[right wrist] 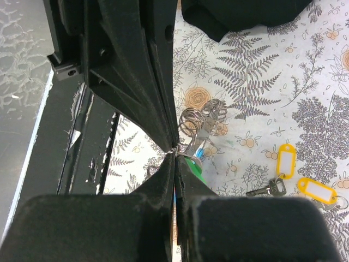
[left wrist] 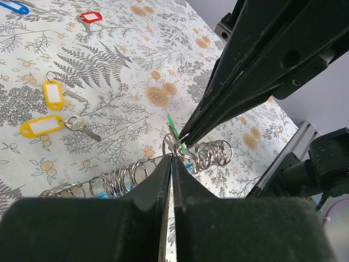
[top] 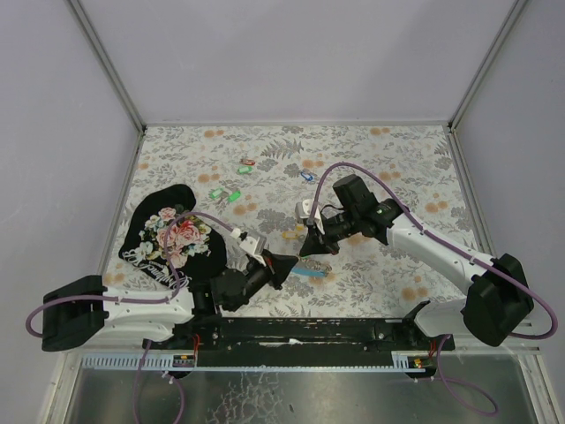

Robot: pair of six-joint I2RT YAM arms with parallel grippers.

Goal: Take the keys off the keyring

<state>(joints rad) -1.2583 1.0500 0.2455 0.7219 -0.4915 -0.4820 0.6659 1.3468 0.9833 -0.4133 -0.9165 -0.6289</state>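
The keyring is a floppy loop of coiled grey metal rings (left wrist: 117,182) with a bright blue section (top: 311,272); it hangs from my grippers above the floral table near the front middle. It also shows in the right wrist view (right wrist: 196,120). The green key tag (left wrist: 173,127) hangs on a small metal ring at the coil, edge-on here and broader in the right wrist view (right wrist: 197,167). My left gripper (left wrist: 172,159) is shut on a ring of the coil. My right gripper (right wrist: 175,154) is shut on the green tag's small ring, tip to tip with the left gripper (top: 292,262).
Two yellow tags with keys (left wrist: 53,94) (left wrist: 42,126) lie beside the coil. A red tag (left wrist: 90,17) and a blue tag (left wrist: 13,6) lie farther back. More green tags (top: 225,194) sit mid-table. The black floral cloth (top: 172,234) lies at the left.
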